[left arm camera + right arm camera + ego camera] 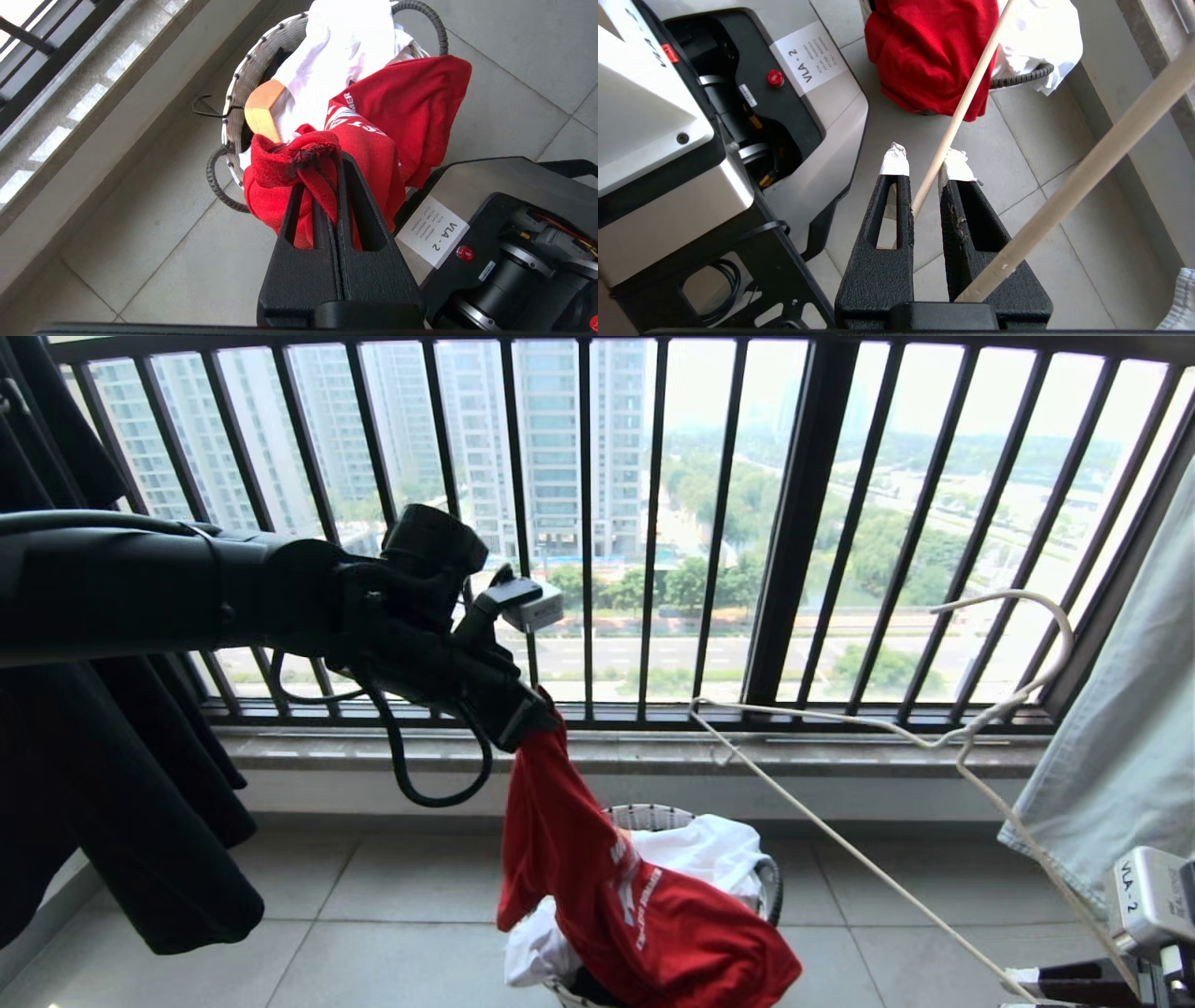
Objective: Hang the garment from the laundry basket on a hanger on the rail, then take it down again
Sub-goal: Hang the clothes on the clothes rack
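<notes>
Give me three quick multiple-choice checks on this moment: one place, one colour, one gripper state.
1. Where does the shirt's lower part rest?
A. draped over the laundry basket
B. on the windowsill
C. on the rail

2. What colour is the cloth left in the basket?
A. blue
B. white
C. yellow

3. What is the right gripper doing?
A. hanging open, holding nothing
B. shut on the shirt
C. gripping the hanger's wire

Key: 1 A, the red T-shirt, held up by the left gripper, hangs down over the laundry basket. 2 B, the white cloth lies inside. 3 C, the right gripper pinches the hanger.
</notes>
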